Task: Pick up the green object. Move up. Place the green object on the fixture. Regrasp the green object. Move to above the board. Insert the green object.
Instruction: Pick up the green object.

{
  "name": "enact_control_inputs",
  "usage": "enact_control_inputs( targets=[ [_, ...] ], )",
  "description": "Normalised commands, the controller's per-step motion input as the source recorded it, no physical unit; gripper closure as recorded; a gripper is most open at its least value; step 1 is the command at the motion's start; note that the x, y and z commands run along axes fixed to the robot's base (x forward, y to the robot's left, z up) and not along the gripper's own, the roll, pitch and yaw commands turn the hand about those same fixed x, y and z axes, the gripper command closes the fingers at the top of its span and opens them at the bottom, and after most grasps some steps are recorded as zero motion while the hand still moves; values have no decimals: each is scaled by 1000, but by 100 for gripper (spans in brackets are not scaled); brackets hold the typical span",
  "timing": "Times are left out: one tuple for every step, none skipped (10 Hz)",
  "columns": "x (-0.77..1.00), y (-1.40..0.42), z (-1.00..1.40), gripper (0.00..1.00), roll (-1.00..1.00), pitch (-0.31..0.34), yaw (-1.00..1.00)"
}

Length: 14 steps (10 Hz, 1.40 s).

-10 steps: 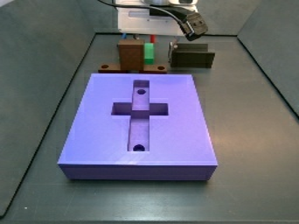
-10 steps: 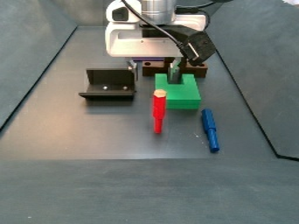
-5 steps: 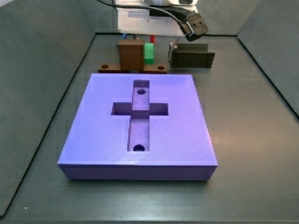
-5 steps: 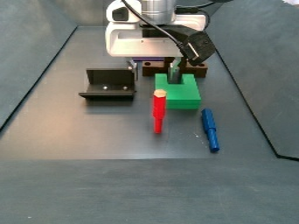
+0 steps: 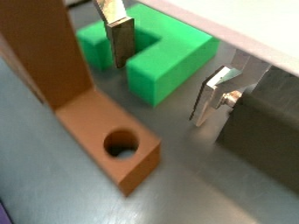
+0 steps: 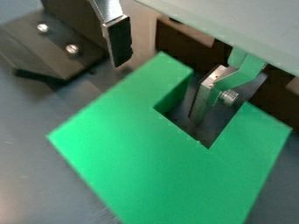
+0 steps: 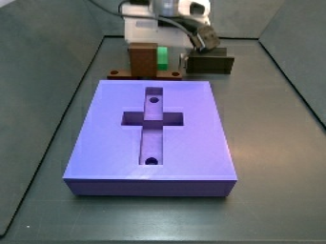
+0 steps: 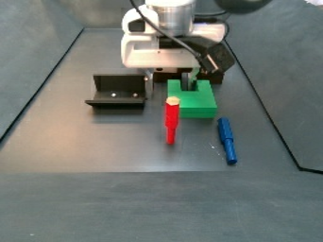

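End effector spread, silver plates apparently straddling one arm of the matte green object.

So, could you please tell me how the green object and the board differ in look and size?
The green object is bright green, while the board is purple-blue. The green object is small and blocky with a rectangular notch; the board is a much larger flat slab with a cross-shaped slot and two round holes. The gripper straddles one arm of the green object, jaws open; the board lies clear of it. Both rest flat.
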Motion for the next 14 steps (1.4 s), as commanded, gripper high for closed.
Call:
enact_control_inputs(
  targets=[
    [77,-23,-49,0,16,17,0],
    [0,0,-37,0,0,0,0],
    [20,0,0,0,0,10,0],
    [23,20,0,0,0,11,0],
    [26,43,0,0,-3,0,0],
    [9,60,283,0,-30,0,-29],
    [0,80,240,0,-39,-14,-43],
    [11,57,191,0,-29,0,-14],
    [0,0,91,0,-1,0,-3],
    [-9,0,-31,0,0,-26,0],
    [-91,0,-103,0,0,-47,0],
    [0,0,-94,0,0,-14,0],
    [0,0,-71,0,0,-17,0],
    [0,-3,0,0,0,0,-11]
  ],
)
